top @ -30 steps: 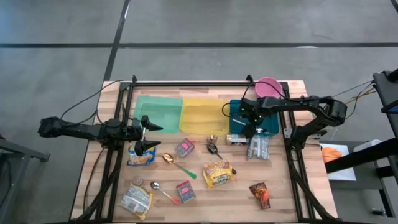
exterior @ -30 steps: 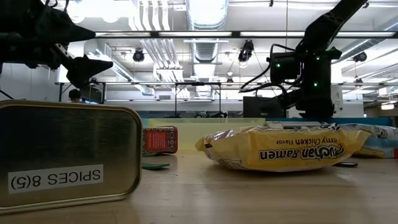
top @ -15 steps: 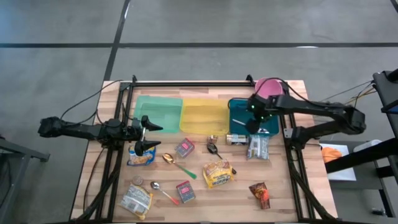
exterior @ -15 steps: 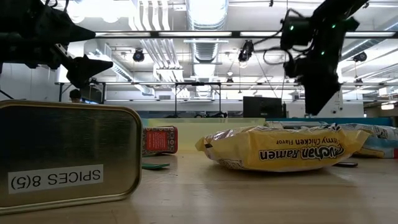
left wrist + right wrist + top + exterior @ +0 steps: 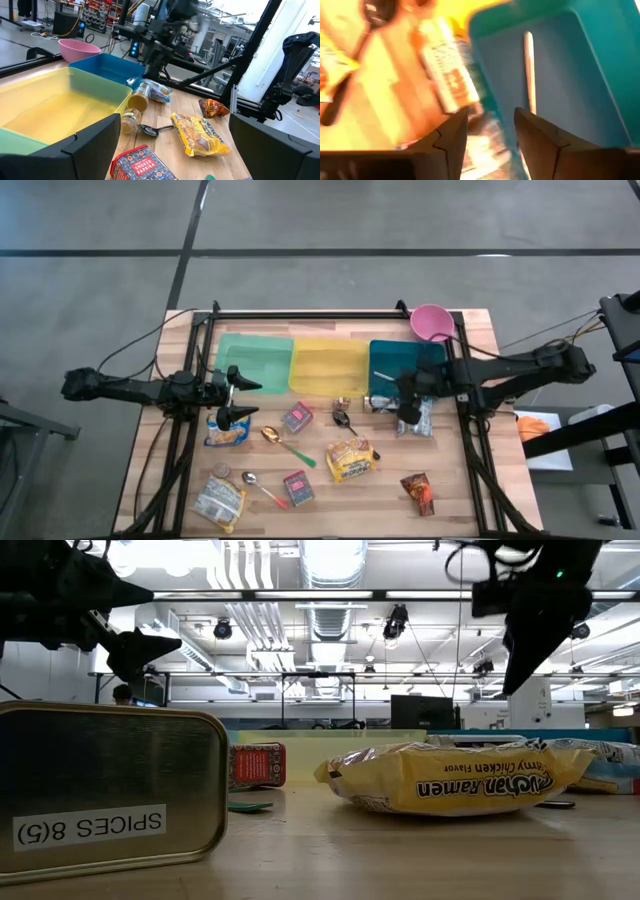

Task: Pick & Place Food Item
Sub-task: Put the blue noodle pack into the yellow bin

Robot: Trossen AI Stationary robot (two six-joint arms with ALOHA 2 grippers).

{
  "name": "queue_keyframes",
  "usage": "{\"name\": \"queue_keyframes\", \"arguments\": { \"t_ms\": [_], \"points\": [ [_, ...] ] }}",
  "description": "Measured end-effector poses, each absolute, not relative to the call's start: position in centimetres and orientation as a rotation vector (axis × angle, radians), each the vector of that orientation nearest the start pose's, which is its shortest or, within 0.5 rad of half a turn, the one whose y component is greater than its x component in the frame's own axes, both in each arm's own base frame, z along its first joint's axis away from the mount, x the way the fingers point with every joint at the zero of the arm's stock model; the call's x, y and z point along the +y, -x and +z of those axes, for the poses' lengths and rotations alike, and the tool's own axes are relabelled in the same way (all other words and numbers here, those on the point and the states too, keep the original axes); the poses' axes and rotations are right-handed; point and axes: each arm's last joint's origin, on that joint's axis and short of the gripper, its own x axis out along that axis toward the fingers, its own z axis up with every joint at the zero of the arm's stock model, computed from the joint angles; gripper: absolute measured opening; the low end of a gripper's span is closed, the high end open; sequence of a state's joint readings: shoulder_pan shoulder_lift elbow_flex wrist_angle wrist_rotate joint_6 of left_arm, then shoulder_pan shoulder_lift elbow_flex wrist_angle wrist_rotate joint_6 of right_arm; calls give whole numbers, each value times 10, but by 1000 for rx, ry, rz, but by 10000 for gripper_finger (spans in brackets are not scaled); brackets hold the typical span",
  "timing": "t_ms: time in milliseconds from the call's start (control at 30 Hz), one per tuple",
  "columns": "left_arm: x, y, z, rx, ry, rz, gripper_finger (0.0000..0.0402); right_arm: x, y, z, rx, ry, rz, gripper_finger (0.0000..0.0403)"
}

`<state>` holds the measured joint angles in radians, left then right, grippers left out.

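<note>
My right gripper [image 5: 405, 400] is closing as it moves, pointing steeply down, over the near rim of the blue bin [image 5: 405, 360], with nothing between its fingers [image 5: 451, 136]. A pale utensil [image 5: 528, 70] lies flat on the bin's floor. Just beside the gripper, toward the near edge, lie a clear packet [image 5: 418, 420] and a small labelled jar [image 5: 447, 75] on its side. A yellow ramen packet [image 5: 350, 458] lies flat mid-table. My left gripper [image 5: 243, 398] waits open and level at the table's left, above a small packet [image 5: 228, 430].
A yellow bin [image 5: 325, 367] and a green bin [image 5: 255, 362] stand left of the blue one, and a pink bowl [image 5: 432, 322] sits at the far right. Spice tins [image 5: 297, 417], spoons [image 5: 285, 445], a silver packet [image 5: 220, 500] and a red bag [image 5: 418, 492] are scattered on the near half.
My right gripper has risen from inside the blue bin and swung toward the table's near edge, turning as it went; it is now moving over the bin's near rim. The utensil has stayed in the bin.
</note>
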<state>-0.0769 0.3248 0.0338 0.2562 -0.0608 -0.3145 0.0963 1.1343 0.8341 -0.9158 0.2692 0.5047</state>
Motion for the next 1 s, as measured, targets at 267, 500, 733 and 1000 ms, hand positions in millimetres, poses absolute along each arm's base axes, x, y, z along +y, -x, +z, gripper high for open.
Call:
{"name": "queue_keyframes", "arguments": {
  "t_ms": [267,500,733,1000],
  "points": [
    [-7,-118,172,37,312,-10,381,51,-187,242,1070,-210,-403,113],
    [-7,-118,172,37,309,-9,381,73,-171,240,1077,-207,-447,83],
    [-7,-118,172,36,306,-6,381,86,-165,240,1062,-243,-428,79],
    [-7,-118,172,33,301,12,381,90,-161,234,1048,-367,-496,79]
  ]
}}
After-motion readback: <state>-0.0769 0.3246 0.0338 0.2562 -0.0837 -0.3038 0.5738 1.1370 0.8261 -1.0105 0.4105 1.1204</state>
